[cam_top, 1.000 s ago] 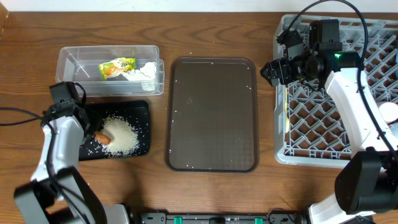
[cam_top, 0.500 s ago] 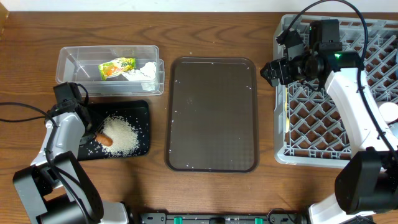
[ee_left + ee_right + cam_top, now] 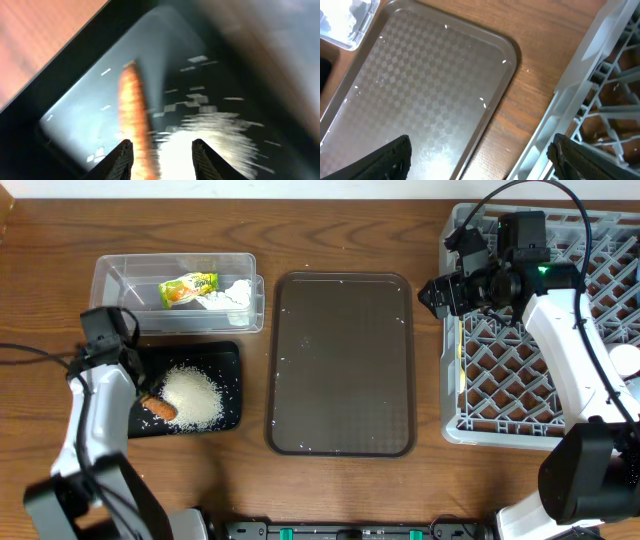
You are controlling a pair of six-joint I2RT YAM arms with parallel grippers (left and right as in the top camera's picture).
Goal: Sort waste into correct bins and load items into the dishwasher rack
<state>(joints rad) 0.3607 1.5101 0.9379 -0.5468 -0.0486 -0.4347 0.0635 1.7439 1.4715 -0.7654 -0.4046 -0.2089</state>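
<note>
My left tool (image 3: 162,152) tilts down into the black tray (image 3: 82,112), moderately open by the carrot stick (image 3: 133,105). My right tool (image 3: 485,160) hangs wide open at the rack (image 3: 580,95) edge.

Hovers low with left gripper (image 3: 161,155), tips pointing down, fingers moderately apart, nothing gripped. Keeps left arm (image 3: 95,395) near upright. Extends right arm (image 3: 570,350) forward, right gripper (image 3: 482,160) turned leftward, fingers spread wide, empty.

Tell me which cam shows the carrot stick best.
Left wrist: the carrot stick appears largest here, lying in the black tray beside the rice, though it is motion-blurred. Overhead shows it sharp but tiny, at the edge of the rice pile. Right wrist doesn't show it at all.
</note>
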